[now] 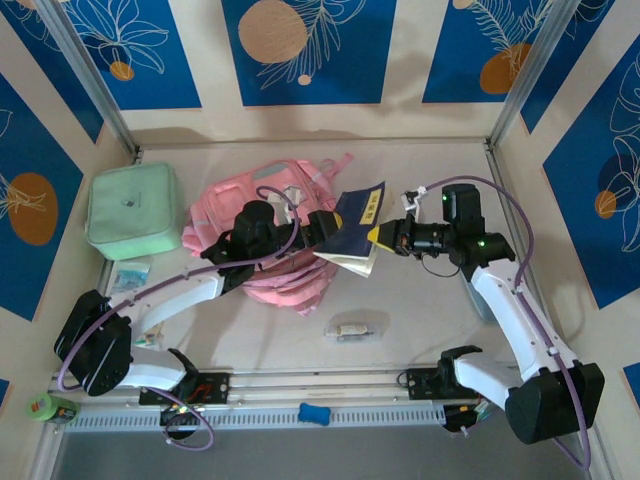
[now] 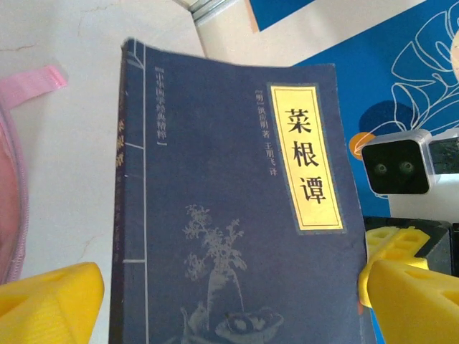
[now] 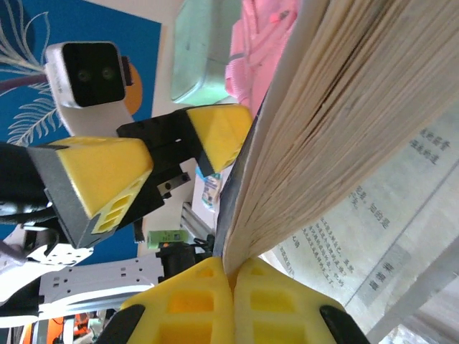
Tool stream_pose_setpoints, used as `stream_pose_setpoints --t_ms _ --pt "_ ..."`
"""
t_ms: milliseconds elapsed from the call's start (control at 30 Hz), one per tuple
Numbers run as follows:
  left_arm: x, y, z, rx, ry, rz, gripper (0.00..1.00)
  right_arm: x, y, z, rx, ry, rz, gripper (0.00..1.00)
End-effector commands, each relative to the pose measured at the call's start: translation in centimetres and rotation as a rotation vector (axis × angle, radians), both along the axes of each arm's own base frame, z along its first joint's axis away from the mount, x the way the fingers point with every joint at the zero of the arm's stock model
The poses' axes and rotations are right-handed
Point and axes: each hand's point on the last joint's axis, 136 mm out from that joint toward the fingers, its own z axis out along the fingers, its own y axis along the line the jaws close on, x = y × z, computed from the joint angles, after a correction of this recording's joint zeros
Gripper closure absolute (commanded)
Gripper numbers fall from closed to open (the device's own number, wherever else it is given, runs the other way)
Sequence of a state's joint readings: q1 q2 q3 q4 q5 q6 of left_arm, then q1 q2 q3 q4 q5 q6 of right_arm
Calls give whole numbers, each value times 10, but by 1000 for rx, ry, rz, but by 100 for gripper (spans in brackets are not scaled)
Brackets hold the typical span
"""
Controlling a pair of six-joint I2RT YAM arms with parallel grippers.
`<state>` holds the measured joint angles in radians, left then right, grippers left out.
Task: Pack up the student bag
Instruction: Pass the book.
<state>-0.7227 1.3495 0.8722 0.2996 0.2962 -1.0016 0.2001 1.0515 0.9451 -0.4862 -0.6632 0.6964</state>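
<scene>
Tan walls (image 1: pixel 208 60) stand around a pale table (image 1: pixel 400 290). Blue panels (image 1: pixel 310 50) with orange dots (image 1: pixel 272 30) and white leaves hang at 9, 12 and 3 o'clock. Grey posts (image 1: pixel 85 75) rise at 10 and 2 o'clock.

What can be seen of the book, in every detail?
The book is a paperback with a dark blue cover, a yellow title label with Chinese characters and a faint plant drawing. Its cream pages fan open a little. The right pincer is shut on its page edge and holds it tilted in the air beside the bag. The open left pincer faces its cover.
</scene>
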Motion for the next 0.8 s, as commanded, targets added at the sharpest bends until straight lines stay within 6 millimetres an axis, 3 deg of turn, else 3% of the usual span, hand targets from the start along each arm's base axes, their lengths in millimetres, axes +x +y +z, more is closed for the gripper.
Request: stream_pose_setpoints --t_ms 0,167,267,333,467,633,767 --pt "0 3 15 -21 -12 -13 6 0 15 32 72 -108 72 100" --pt "0 12 18 8 -10 12 6 -5 24 37 89 -145 121 100" --pt "-9 2 40 -60 -69 -67 13 -7 28 28 83 -137 141 100" --pt "-13 2 54 -96 -100 -85 21 -5 26 15 57 -101 140 100" --pt "-16 8 61 -80 -135 -77 37 -2 18 -1 20 -86 122 100" --pt "-19 6 63 -86 -144 -100 60 -2 5 -6 20 -49 111 100" --pt "-17 3 59 -96 -130 -105 78 -4 6 -4 23 -59 117 100"
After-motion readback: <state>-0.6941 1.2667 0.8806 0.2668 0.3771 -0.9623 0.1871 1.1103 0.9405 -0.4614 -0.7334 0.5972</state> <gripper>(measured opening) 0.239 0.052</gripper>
